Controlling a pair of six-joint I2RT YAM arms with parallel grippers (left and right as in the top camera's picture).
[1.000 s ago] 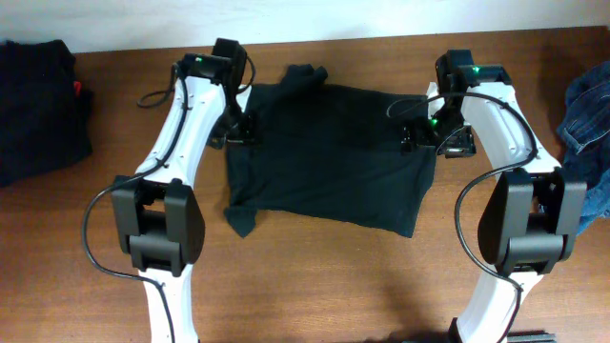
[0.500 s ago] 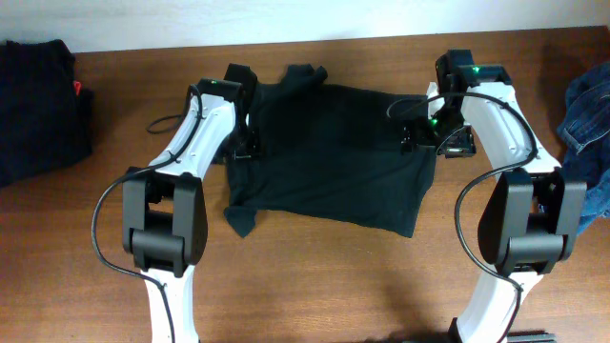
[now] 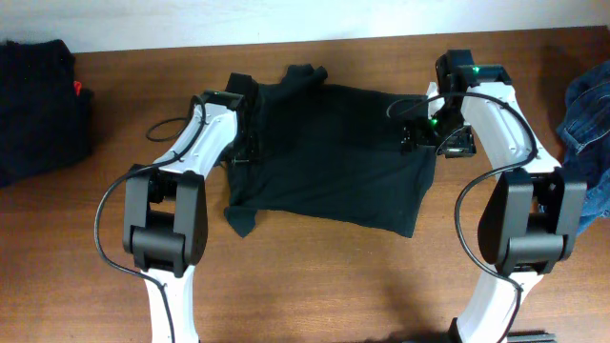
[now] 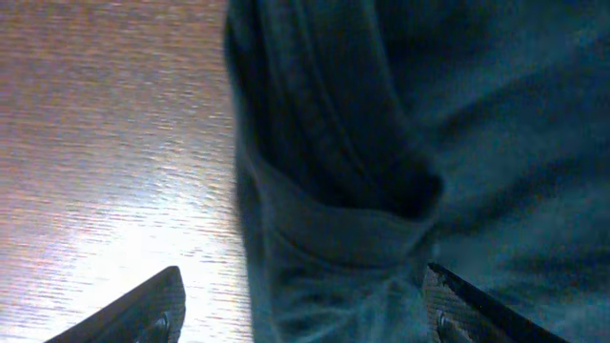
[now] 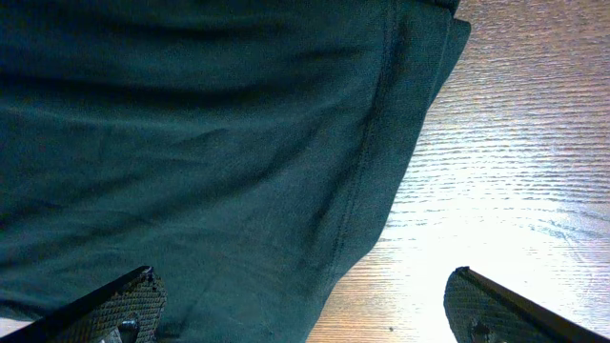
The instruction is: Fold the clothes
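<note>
My left fingers [image 4: 143, 314] and right fingers [image 5: 119, 307] both stand wide open, holding nothing. The shirt [image 3: 329, 157] lies spread on the surface [image 3: 334, 276], its side edges just below each pair.

The left gripper [image 3: 240, 160] now sits further down the black T-shirt's [image 3: 334, 152] left edge, closer to the shirt's near-left corner than a second ago, when it was up beside the sleeve. It has not shifted inward, and it overlaps the shirt's edge just as it did before. The left arm [image 3: 205, 129] has swung with it, its forearm now leaning closer to the shirt, and its slack cable [image 3: 164, 124] has drawn in towards the shirt.
</note>
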